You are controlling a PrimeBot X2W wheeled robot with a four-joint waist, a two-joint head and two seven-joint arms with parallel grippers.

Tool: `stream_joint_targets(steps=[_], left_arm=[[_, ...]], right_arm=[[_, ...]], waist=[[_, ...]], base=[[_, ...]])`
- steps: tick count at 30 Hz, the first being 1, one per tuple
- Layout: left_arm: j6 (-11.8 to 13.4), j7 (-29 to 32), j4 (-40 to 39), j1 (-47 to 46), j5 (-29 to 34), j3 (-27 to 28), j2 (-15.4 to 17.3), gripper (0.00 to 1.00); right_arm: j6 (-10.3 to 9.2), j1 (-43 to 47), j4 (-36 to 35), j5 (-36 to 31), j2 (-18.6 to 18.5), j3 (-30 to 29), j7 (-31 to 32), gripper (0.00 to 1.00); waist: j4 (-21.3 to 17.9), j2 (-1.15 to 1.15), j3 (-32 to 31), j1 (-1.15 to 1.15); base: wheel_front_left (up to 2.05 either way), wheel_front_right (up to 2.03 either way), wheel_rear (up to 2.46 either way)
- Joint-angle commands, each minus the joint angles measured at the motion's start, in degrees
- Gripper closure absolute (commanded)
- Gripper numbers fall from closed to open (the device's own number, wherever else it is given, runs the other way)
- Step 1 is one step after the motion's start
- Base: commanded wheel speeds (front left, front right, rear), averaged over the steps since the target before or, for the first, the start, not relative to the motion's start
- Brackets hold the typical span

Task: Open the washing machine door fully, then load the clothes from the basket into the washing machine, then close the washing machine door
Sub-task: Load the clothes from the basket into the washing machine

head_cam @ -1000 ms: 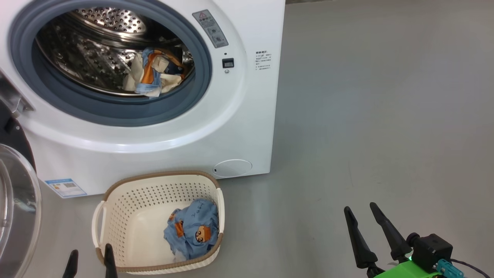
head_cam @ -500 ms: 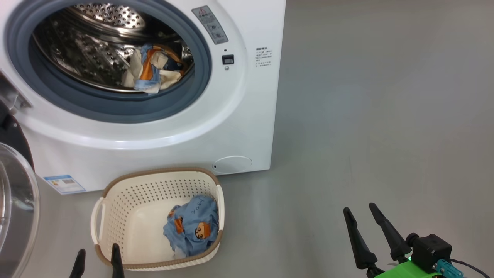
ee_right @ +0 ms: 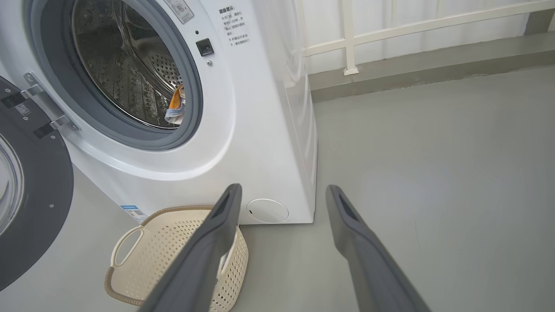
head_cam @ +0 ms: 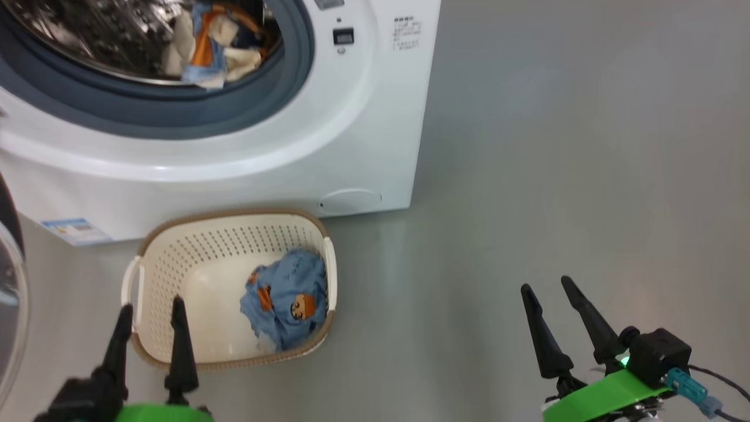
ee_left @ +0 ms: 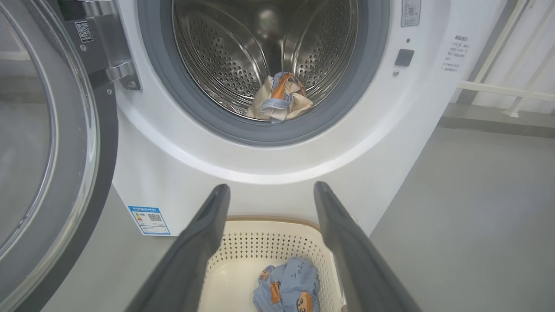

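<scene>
Jaws gape empty on both the left gripper (head_cam: 151,303), by the perforated, round-cornered cream basket (head_cam: 222,240) of crumpled light-blue clothes (head_cam: 287,299), and the right gripper (head_cam: 545,283) over smooth grey floor (head_cam: 556,146).

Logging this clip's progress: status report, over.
Left jaws open, empty, by basket near rim; right jaws open, empty. One blue garment in basket, one bundle in drum. Door open; nothing blocking.

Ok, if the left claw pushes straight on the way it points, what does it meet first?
The left claw likely meets the washing machine on its white front below the opening, passing above the basket; depth is unclear.
</scene>
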Motion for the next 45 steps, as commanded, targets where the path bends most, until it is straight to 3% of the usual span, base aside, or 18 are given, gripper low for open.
stream_joint_targets(steps=[1, 10, 19, 35, 45], left_arm=[[-0.46, -0.36, 0.68, -4.6, -0.89, 2.32, 0.2, 0.0], [-3.85, -0.36, 11.0, -17.3, 0.4, 3.74, 1.0, 0.0], [-7.34, -0.36, 29.13, -31.88, 0.09, 1.77, 2.27, 0.0], [-9.88, 1.23, 56.43, -51.18, -2.1, -2.04, 3.97, 0.0], [-10.14, 4.53, 65.33, -58.64, -3.38, -8.51, 3.51, 0.0]], right_arm=[[0.09, -1.96, -1.78, -0.48, -0.5, 1.33, -0.28, 0.0], [0.09, -5.27, -3.12, -0.65, -0.89, 1.13, -0.28, 0.0], [0.09, -8.65, -4.59, -0.94, -1.06, 0.56, -0.28, 0.0], [0.09, -11.73, -6.89, -1.87, -0.9, -0.58, -0.28, 0.0], [0.09, -12.68, -7.33, -1.7, -0.43, -0.8, -0.28, 0.0]], waist=[[-0.05, 0.0, 5.97, 0.0], [-1.02, 0.0, 15.26, 0.0], [-1.95, 0.0, 24.83, 0.0], [-1.59, 0.0, 36.49, 0.0], [-1.7, 0.0, 40.25, 0.0]], base=[[0.0, 0.0, 0.0], [0.0, 0.0, 0.0], [0.0, 0.0, 0.0], [0.0, 0.0, 0.0], [0.0, 0.0, 0.0]])
